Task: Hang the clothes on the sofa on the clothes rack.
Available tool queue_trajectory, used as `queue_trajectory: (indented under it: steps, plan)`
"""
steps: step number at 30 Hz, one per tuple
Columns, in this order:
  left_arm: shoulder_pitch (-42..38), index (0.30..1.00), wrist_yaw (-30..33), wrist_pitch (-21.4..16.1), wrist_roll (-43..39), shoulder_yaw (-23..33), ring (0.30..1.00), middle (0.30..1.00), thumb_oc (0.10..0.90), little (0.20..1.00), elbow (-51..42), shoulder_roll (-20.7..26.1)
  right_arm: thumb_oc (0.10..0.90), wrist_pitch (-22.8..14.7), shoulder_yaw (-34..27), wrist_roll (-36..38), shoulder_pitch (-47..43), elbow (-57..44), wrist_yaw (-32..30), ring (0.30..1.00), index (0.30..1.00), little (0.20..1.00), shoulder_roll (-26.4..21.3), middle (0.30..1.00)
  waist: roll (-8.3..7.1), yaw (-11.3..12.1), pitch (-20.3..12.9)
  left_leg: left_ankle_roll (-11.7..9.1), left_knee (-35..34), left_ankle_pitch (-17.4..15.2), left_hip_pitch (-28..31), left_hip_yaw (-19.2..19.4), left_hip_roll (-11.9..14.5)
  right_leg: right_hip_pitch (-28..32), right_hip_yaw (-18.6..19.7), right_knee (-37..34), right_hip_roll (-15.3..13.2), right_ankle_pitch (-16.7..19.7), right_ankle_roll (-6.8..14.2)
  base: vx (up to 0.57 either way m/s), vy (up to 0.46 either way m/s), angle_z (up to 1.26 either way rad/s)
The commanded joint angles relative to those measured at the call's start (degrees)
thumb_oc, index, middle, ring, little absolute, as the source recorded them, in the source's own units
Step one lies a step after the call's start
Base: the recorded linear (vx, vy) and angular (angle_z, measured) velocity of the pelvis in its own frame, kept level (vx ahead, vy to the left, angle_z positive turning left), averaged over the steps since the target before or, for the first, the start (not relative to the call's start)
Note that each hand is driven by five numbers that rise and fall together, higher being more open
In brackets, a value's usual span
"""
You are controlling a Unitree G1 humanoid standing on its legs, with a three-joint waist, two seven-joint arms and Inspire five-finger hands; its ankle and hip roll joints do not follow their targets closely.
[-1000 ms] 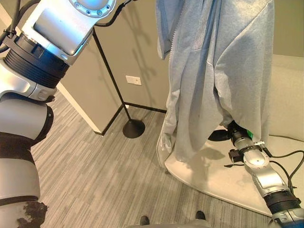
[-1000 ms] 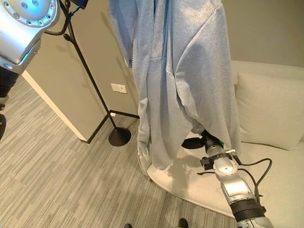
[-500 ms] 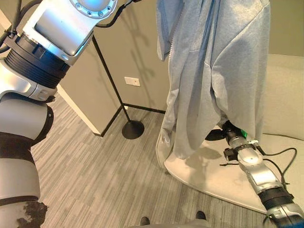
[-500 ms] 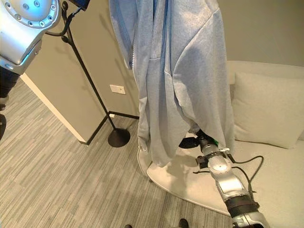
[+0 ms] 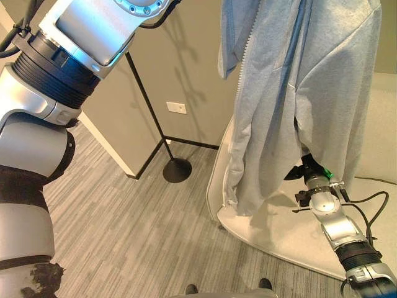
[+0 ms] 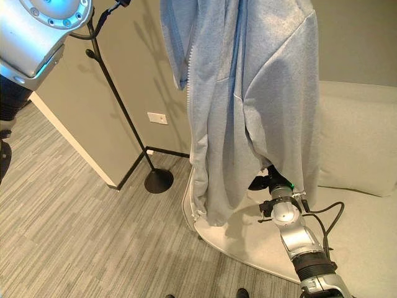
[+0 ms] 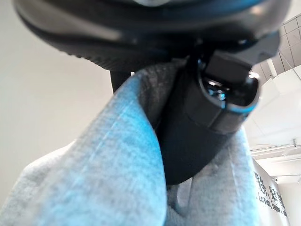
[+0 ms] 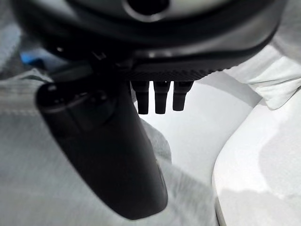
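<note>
Hoodie [image 5: 291, 93] hangs pinched in left robot hand [image 7: 207, 117] beside rack [image 6: 118, 105]; right robot hand [image 8: 103, 146] relaxed at hem

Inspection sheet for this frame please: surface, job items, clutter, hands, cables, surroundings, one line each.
Surface: white sofa, seat bare where visible; grey striped floor.
Job items: light blue zip hoodie hangs lifted above the sofa's edge, hem off the seat; black clothes rack stands to its left by the wall, round base on the floor, nothing on the hook in view.
Clutter: nothing seen.
Hands: left hand pinches hoodie cloth, raised high; right hand reaches under the hoodie's lower edge, thumb against cloth in its wrist view, fingers straight.
Cables: nothing seen apart from the robot's own.
Surroundings: beige wall with dark skirting, white wall socket.
</note>
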Motion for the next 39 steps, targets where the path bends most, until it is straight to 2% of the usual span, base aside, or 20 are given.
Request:
queue_trajectory:
  steps: [1, 8, 10, 17, 19, 20, 22, 26, 33, 35, 36, 38, 39]
  plan:
    - [-9.98, 0.300, 5.00, -1.09, -0.09, 5.42, 0.300, 0.300, 0.400, 0.300, 9.88, -0.85, 0.800, -4.49, -1.77, 1.32, -4.68, -3.31, -1.17, 0.900, 0.900, 0.900, -0.96, 0.900, -2.41, 1.71, -2.85, 1.76, 0.40, -8.97, 3.52, -0.58, -1.16, 5.87, -2.13, 0.63, 1.79, -6.49, 0.77, 0.00, 0.000, 0.00]
    - [-9.44, 0.300, 5.25, -1.85, -2.27, 5.51, 0.300, 0.300, 0.400, 0.300, 9.53, -1.99, 0.800, -4.61, 4.13, 6.34, -12.55, 6.95, -0.98, 0.900, 0.900, 0.900, 2.05, 0.900, -2.45, 2.89, -3.03, 1.88, 0.40, -9.11, 3.74, -0.67, -1.31, 6.05, -2.01, 0.50, 1.71, -6.51, 0.71, 0.00, 0.000, 0.00]
    - [-9.45, 0.300, 5.25, -1.85, -2.27, 5.51, 0.300, 0.300, 0.400, 0.300, 9.53, -1.96, 0.800, -4.65, 4.18, 6.35, -12.62, 7.01, -0.99, 0.900, 0.900, 0.900, 2.06, 0.900, -2.44, 2.85, -3.01, 1.88, 0.40, -9.11, 3.74, -0.67, -1.31, 6.06, -2.02, 0.51, 1.71, -6.51, 0.71, 0.00, 0.000, 0.00]
    - [-9.50, 0.300, 6.80, -3.44, -8.24, 5.77, 0.300, 0.300, 0.400, 0.300, 11.03, -5.57, 0.800, -4.07, 10.73, 12.35, -25.01, 23.33, -2.95, 0.900, 0.900, 0.900, 7.78, 0.900, -1.96, 4.84, -3.06, 1.91, 0.40, -8.87, 3.37, -1.59, -1.62, 6.03, -2.33, 0.36, 1.62, -6.37, 0.68, 0.00, 0.005, 0.01]
    - [-9.64, 0.300, 7.33, -4.31, -10.52, 6.15, 0.300, 0.300, 0.400, 0.300, 10.83, -7.42, 0.475, -4.18, 12.27, 16.01, -29.22, 28.96, -3.65, 0.413, 0.413, 0.413, 10.67, 0.413, -1.89, 5.77, -2.97, 1.93, 0.40, -8.79, 3.12, -2.00, -1.75, 5.99, -2.48, 0.29, 1.58, -6.31, 0.73, 0.00, 0.025, 0.04]
    - [-9.68, 0.300, 7.33, -4.33, -10.53, 6.13, 0.300, 0.300, 0.400, 0.300, 10.85, -7.39, 0.400, -4.29, 12.34, 16.08, -29.39, 29.18, -3.66, 0.300, 0.300, 0.300, 10.72, 0.300, -1.90, 5.75, -2.95, 1.93, 0.40, -8.79, 3.10, -2.00, -1.76, 5.98, -2.47, 0.30, 1.58, -6.31, 0.73, 0.00, 0.000, 0.00]
    - [-10.24, 0.300, 7.86, -4.52, -11.17, 5.98, 0.300, 0.300, 0.400, 0.300, 10.83, -8.56, 0.400, -4.44, 13.32, 18.81, -32.24, 31.69, -3.62, 0.300, 0.300, 0.300, 12.26, 0.300, -1.98, 6.46, -2.85, 1.96, 0.40, -8.60, 2.83, -2.23, -1.87, 5.85, -2.55, 0.33, 1.63, -6.24, 0.71, 0.00, 0.019, 0.05]
    - [-10.82, 0.300, 7.66, -4.30, -11.13, 5.61, 0.300, 0.300, 0.400, 0.300, 11.62, -9.02, 0.400, -4.40, 14.43, 19.01, -32.95, 30.57, -3.13, 0.300, 0.300, 0.300, 12.46, 0.300, -2.12, 6.71, -2.78, 1.97, 0.40, -8.47, 2.58, -2.35, -1.95, 5.78, -2.66, 0.37, 1.62, -6.18, 0.73, 0.00, 0.013, 0.05]
    - [-11.02, 0.300, 7.79, -3.31, -8.89, 5.82, 0.300, 0.300, 0.400, 0.300, 12.13, -6.72, 0.400, -4.76, 13.68, 17.98, -30.33, 24.95, -2.18, 0.300, 0.300, 0.300, 10.52, 0.300, -2.51, 6.28, -2.60, 1.92, 0.40, -8.40, 2.45, -2.28, -1.81, 5.63, -2.77, 0.46, 1.60, -6.11, 0.66, 0.00, 0.004, 0.02]
    - [-10.33, 0.300, 8.05, -2.03, -4.92, 6.03, 0.300, 0.300, 0.400, 0.300, 11.89, -3.08, 0.400, -5.61, 11.36, 15.74, -24.46, 16.39, -0.60, 0.300, 0.300, 0.300, 7.31, 0.300, -3.08, 5.32, -2.34, 1.78, 0.40, -8.46, 2.66, -1.77, -1.40, 5.57, -2.66, 0.51, 1.85, -6.26, 0.57, 0.00, -0.010, -0.02]
    - [-10.17, 0.300, 8.08, -1.98, -4.85, 6.12, 0.300, 0.300, 0.400, 0.300, 11.78, -3.13, 0.400, -5.47, 11.25, 15.66, -24.15, 16.07, -0.57, 0.300, 0.300, 0.300, 7.22, 0.300, -3.05, 5.37, -2.41, 1.77, 0.40, -8.47, 2.69, -1.77, -1.38, 5.60, -2.66, 0.51, 1.87, -6.27, 0.56, 0.00, 0.000, 0.00]
    - [-7.74, 0.300, 7.50, -1.32, -2.68, 7.53, 0.300, 0.300, 0.400, 0.300, 11.18, -0.06, 0.400, -6.40, 7.84, 14.00, -17.22, 7.31, 1.82, 0.300, 0.300, 0.300, 3.97, 0.300, -3.71, 4.40, -2.10, 1.58, 0.40, -8.51, 2.90, -1.50, -1.01, 5.56, -2.59, 0.56, 2.24, -6.42, 0.41, 0.00, -0.037, -0.01]
    - [-7.45, 0.300, 7.51, -1.25, -2.61, 7.73, 0.300, 0.300, 0.400, 0.300, 11.02, -0.18, 0.400, -6.15, 7.58, 13.90, -16.65, 6.76, 1.90, 0.300, 0.300, 0.300, 3.82, 0.300, -3.64, 4.50, -2.25, 1.56, 0.40, -8.51, 2.92, -1.52, -1.00, 5.60, -2.61, 0.56, 2.25, -6.43, 0.40, -0.01, -0.048, 0.00]
